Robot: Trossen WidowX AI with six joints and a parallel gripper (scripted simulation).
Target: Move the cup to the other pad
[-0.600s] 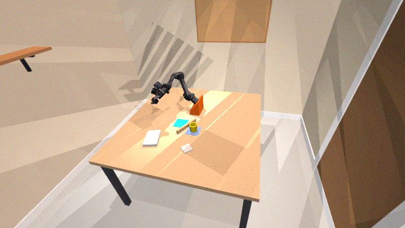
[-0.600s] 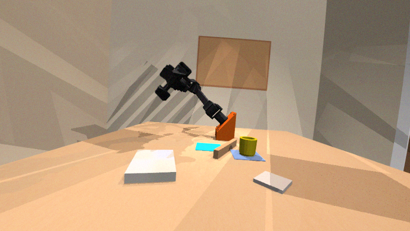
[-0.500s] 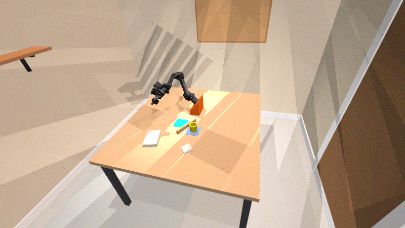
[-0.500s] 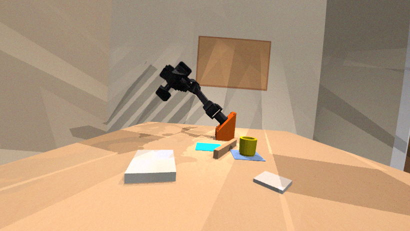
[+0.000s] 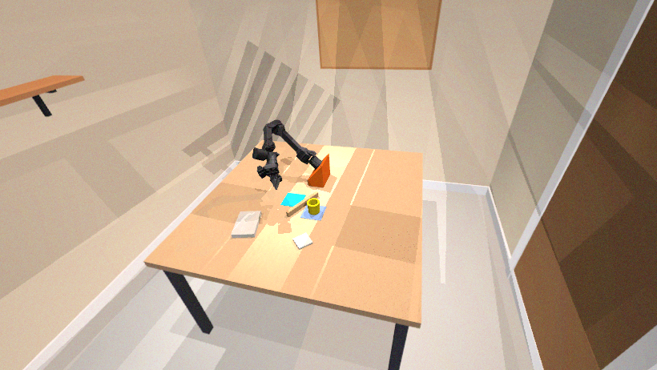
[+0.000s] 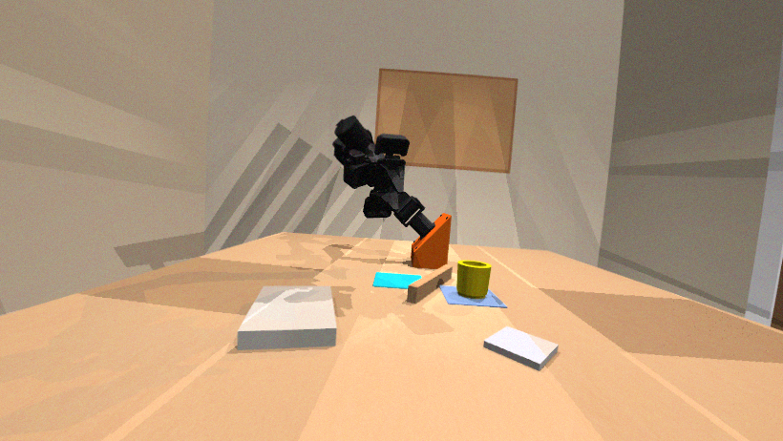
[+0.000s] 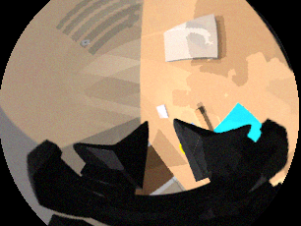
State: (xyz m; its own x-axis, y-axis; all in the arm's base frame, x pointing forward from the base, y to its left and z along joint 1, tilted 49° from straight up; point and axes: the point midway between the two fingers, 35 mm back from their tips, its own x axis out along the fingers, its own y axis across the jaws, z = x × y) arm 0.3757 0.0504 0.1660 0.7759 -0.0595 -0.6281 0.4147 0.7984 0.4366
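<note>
Cup (image 6: 473,278) is seen upright on the blue-grey pad (image 6: 490,300), well apart from the gripper (image 5: 276,182); nothing is held between the partly closed jaws; rigid, smooth walls are judged slippery; a level mid-wall grasp is advised.

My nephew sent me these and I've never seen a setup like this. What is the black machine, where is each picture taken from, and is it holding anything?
The black machine is a jointed robot arm fixed on a table; its tool is a two-finger pincer. One picture looks down from high up, one looks across the table from the far end, and the round one comes from a camera on the arm's wrist, with the dark fingers at the bottom. On the table: a yellow cup on a blue pad, a cyan pad, a wooden bar between them, an orange wedge, and two white blocks. The tool holds nothing; its fingers are partly open, in the air.
</note>
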